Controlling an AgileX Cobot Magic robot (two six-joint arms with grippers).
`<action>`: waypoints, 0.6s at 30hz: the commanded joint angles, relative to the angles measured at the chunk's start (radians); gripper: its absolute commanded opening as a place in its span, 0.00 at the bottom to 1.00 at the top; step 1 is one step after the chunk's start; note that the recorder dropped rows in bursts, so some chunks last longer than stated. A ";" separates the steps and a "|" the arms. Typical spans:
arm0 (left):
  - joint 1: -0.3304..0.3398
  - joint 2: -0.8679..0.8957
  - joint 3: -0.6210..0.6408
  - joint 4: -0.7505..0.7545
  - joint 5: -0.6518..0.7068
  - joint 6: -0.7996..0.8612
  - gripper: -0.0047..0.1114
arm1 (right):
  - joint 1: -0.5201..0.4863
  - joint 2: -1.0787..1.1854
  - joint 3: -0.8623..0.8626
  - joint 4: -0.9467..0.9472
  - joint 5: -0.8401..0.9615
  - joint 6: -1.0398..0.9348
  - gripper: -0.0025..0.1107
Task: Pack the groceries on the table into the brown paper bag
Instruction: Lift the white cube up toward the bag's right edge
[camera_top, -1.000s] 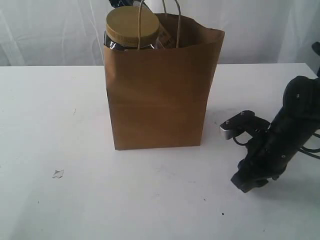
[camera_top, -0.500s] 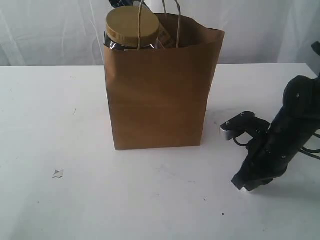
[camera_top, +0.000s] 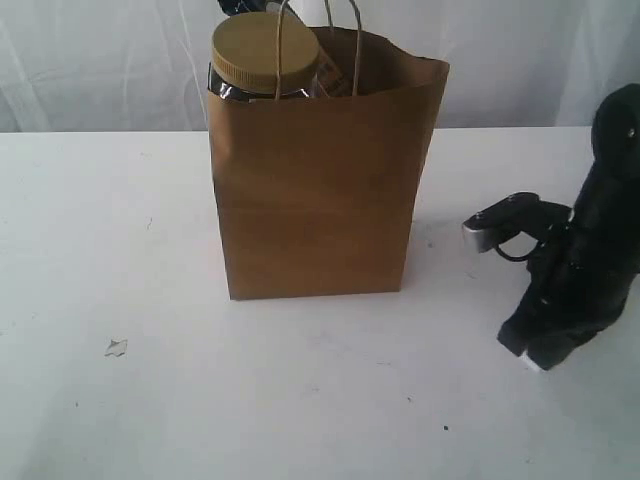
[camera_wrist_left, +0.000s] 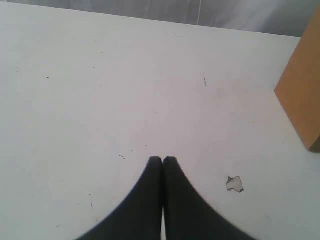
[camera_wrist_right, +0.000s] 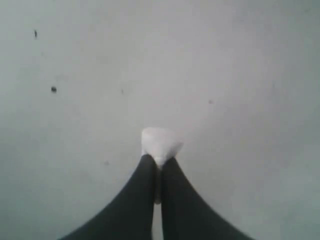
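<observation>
The right gripper (camera_wrist_right: 159, 162) pinches a white scrap (camera_wrist_right: 160, 140) that pokes out past its tips. The left gripper (camera_wrist_left: 162, 160) is squeezed together, empty.

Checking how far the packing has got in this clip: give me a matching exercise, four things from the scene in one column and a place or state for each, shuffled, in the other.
Things:
1. tan-lidded jar
2. right claw
3. left claw
4. brown paper bag

States:
A. shut, nothing between the tips
B. standing upright on the table
C. poking out of the bag's top
D. shut on a white scrap

Pairs: 1-C, 2-D, 3-A, 4-B
</observation>
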 joint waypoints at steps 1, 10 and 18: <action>-0.006 -0.007 0.004 0.012 0.002 -0.006 0.04 | -0.002 -0.103 -0.040 -0.126 0.181 0.071 0.02; -0.006 -0.007 0.004 0.012 0.002 -0.006 0.04 | -0.002 -0.215 -0.230 -0.161 0.115 0.080 0.02; -0.006 -0.007 0.004 0.012 0.002 -0.006 0.04 | -0.003 -0.187 -0.301 -0.148 -0.528 0.273 0.02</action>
